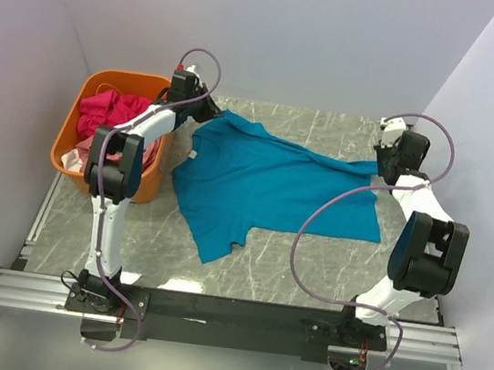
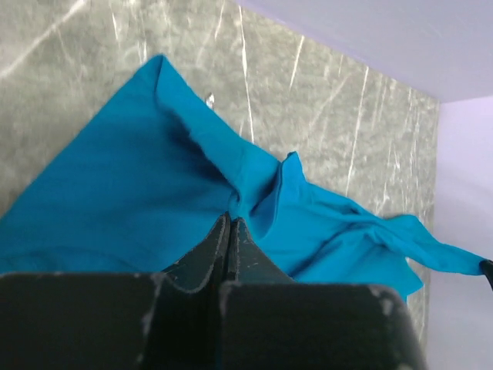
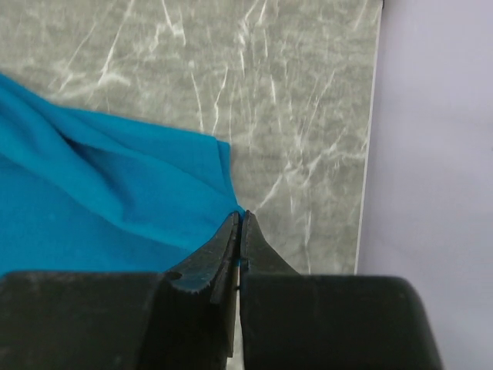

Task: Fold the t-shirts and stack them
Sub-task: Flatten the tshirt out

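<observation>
**The teal t-shirt (image 1: 266,183), pinched at both ends**

It lies spread mid-table. The left gripper (image 2: 231,221) is closed on its far edge and the right gripper (image 3: 240,217) on its right tip. The left arm half hides the magenta t-shirt (image 1: 110,111) in the orange basket (image 1: 115,77).

No text, brand, number or sign can be read in any of the views. The only thing like a label is a small pale tag (image 2: 209,98) at the edge of the teal-blue t-shirt (image 2: 115,193), well ahead of the left pincer (image 2: 231,223). It is too small to show any print.
</observation>
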